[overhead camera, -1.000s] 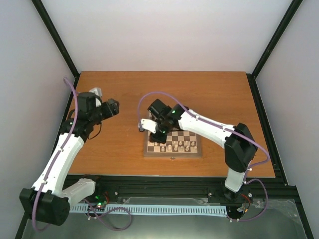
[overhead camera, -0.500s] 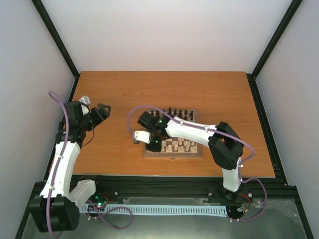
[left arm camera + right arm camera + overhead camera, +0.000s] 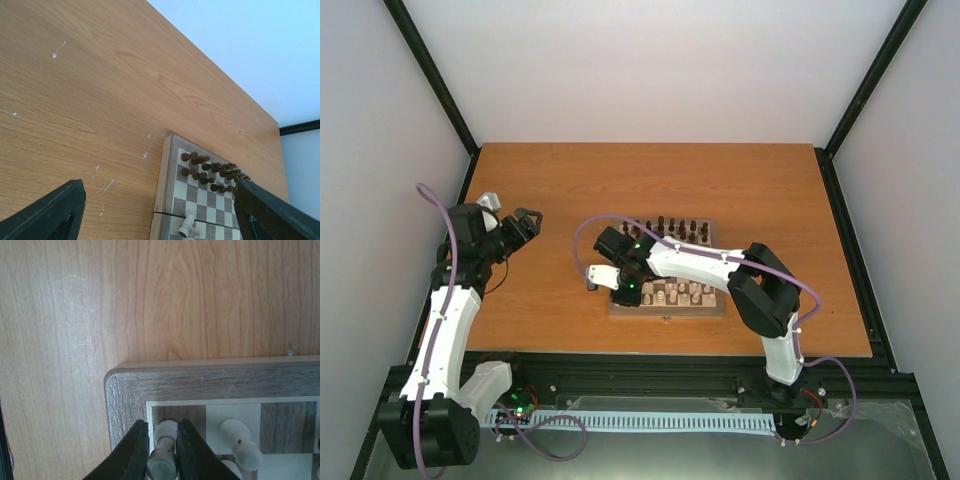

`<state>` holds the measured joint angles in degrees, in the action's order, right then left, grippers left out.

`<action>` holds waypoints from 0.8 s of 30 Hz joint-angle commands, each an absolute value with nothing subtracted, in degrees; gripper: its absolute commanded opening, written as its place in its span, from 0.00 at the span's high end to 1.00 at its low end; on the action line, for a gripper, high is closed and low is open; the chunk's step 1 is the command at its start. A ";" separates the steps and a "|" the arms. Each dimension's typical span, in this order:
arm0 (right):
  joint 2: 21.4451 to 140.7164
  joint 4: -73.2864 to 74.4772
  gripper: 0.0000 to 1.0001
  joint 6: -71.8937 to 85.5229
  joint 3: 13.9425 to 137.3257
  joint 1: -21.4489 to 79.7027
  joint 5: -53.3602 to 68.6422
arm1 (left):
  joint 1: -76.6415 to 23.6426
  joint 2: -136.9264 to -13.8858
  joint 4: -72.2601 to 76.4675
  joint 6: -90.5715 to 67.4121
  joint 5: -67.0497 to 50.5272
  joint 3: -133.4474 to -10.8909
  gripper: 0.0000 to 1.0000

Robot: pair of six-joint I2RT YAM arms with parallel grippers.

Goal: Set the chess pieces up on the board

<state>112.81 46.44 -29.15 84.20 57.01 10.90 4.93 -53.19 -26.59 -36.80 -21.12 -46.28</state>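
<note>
The right gripper (image 3: pixel 162 462) has come to the board's (image 3: pixel 200 382) near-left corner, jaws clamped on a cream piece (image 3: pixel 165 432) seemingly seated there, ready for release; the left gripper (image 3: pixel 527 222) idles, jaws apart.

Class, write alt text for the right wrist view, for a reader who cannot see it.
The right gripper clasps a cream chess piece on the dark corner square of the board. A second cream piece stands on the next square; wooden table lies beyond.

White arms (image 3: pixel 445 320), black joints (image 3: pixel 790 300), purple cables (image 3: pixel 432 194).
</note>
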 commanded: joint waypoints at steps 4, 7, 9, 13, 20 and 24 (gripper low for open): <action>114.39 44.40 0.83 -29.02 85.35 57.30 9.70 | 5.19 -52.71 -25.51 -35.68 -21.44 -46.65 0.17; 114.68 44.54 0.79 -28.87 85.52 57.30 9.58 | 5.17 -52.78 -25.43 -35.68 -21.64 -46.54 0.17; 114.29 44.76 0.70 -28.53 85.66 57.30 9.68 | 5.19 -52.89 -25.33 -35.68 -21.82 -46.56 0.17; 111.74 45.52 0.62 -27.99 86.70 56.64 10.28 | 5.19 -53.07 -25.20 -35.68 -22.28 -46.34 0.17; 105.04 49.08 0.56 -27.68 88.49 51.09 16.13 | 3.93 -54.58 -22.37 -33.85 -26.26 -45.51 0.26; 98.58 47.30 0.55 -26.96 84.62 44.47 18.47 | -3.12 -57.71 -25.60 -26.67 -25.25 -48.18 0.34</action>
<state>105.93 47.77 -27.97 86.50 50.24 15.07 2.59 -55.13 -24.67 -33.93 -23.77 -45.69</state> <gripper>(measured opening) 0.448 0.687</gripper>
